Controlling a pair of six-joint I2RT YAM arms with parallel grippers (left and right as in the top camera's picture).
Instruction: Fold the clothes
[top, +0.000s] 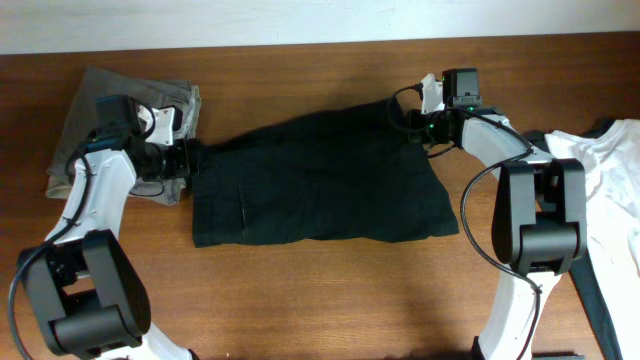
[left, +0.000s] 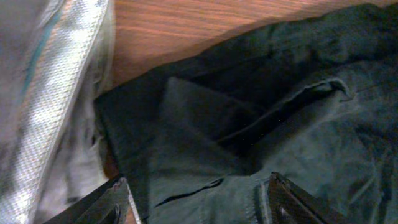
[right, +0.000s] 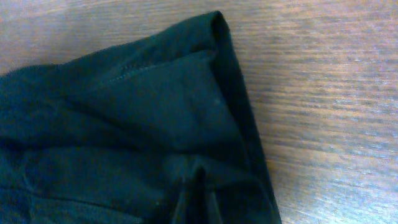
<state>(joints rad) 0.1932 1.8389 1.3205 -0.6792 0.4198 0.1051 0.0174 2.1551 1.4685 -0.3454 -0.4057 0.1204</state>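
Black shorts (top: 320, 180) lie spread flat in the middle of the surface (top: 320, 300). The left fingers (left: 289, 202) are spread wide, released, over the shorts' left edge, beside a grey garment (top: 75, 125). The right fingers (top: 418, 128) are at the shorts' far right corner; they are closing on the cloth. A white shirt (top: 610, 160) lies at the right edge.

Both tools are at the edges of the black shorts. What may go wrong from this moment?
1. The left tool is open at the edge of the black shorts, right beside the grey garment; closing there may catch both fabrics.
2. The right tool sits at the far corner, where the cloth puckers; a shallow hold may slip during the fold.
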